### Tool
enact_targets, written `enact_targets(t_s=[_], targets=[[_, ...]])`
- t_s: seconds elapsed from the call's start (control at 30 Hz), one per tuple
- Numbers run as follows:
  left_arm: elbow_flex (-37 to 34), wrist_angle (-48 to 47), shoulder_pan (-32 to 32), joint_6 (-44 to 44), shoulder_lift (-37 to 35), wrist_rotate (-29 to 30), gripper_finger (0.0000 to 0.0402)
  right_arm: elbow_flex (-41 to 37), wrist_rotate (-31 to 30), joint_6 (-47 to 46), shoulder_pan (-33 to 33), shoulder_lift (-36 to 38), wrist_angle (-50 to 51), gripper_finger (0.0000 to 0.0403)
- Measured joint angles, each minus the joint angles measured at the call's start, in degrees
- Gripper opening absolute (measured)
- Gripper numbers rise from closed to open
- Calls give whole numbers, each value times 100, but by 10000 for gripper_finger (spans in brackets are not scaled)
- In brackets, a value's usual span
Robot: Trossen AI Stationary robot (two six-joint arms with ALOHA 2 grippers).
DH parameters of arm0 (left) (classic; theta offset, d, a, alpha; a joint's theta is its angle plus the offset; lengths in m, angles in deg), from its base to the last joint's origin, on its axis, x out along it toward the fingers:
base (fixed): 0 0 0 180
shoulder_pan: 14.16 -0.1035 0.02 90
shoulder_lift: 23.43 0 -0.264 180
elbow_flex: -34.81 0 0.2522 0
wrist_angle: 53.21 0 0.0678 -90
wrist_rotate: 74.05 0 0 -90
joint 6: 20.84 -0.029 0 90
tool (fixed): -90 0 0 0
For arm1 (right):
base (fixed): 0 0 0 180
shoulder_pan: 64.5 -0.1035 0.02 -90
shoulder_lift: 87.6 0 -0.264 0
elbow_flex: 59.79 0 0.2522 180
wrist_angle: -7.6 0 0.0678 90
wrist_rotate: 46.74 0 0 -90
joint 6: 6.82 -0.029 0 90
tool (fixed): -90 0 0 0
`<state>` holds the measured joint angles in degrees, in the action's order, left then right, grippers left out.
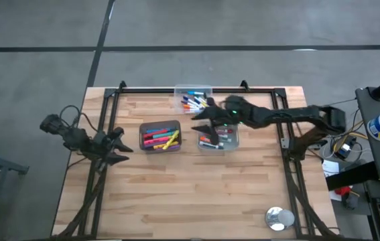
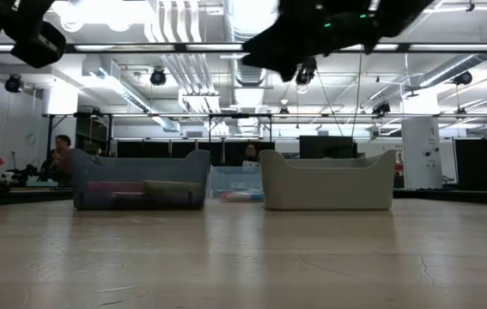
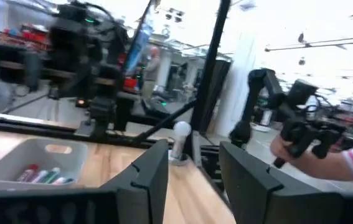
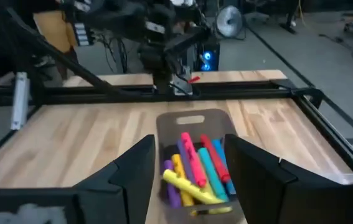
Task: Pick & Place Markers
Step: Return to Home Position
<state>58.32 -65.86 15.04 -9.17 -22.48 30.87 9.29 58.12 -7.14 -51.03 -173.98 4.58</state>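
Observation:
Several markers with coloured caps lie in three bins: a clear bin (image 1: 193, 99) at the far middle, a dark bin (image 1: 159, 136) and a light bin (image 1: 218, 138) side by side at the table's middle. My right gripper (image 1: 197, 122) hovers open and empty above the gap between the three bins. In its wrist view (image 4: 188, 140) the dark bin's pink, yellow, red and teal markers (image 4: 195, 168) show between the fingers. In the low view it hangs high (image 2: 282, 43) over the bins. My left gripper (image 1: 124, 150) waits open and empty at the table's left, left of the dark bin.
A white round-topped post on a silver base stands near the table's near right corner. A black frame (image 1: 112, 100) runs along the table's far, left and right sides. A person's hand (image 3: 313, 149) shows beyond the table in the left wrist view. Bare wood lies in front of the bins.

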Motion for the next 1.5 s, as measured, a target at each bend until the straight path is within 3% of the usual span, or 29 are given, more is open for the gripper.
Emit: enact_targets(t_s=[0.27, 0.53, 0.7, 0.83, 1.0, 1.27, 1.5], targets=[[-83, -327, -33, -53, -90, -3, 138, -1452, -70, -1024, 4, 1299, -78, 185], [-325, -306, -33, -114, -92, -154, 138, -3084, -523, -560, -452, 2194, -1985, 180], [-621, -183, -35, -106, -94, -95, 138, -3742, -583, -278, -469, 2661, -2084, 180], [-864, 47, -35, 23, -94, -391, 138, -4268, -610, -273, -495, 2794, -2591, 178], [-884, 132, -37, 59, -94, 130, 138, -4809, -635, -649, -491, 2963, -3189, 179], [-629, -572, -35, 172, -94, 162, 138, -5457, -633, -561, -499, 4199, -3145, 184], [-678, -529, -35, 33, -92, 160, 138, -5480, -645, -419, -498, 5466, -1270, 184]])
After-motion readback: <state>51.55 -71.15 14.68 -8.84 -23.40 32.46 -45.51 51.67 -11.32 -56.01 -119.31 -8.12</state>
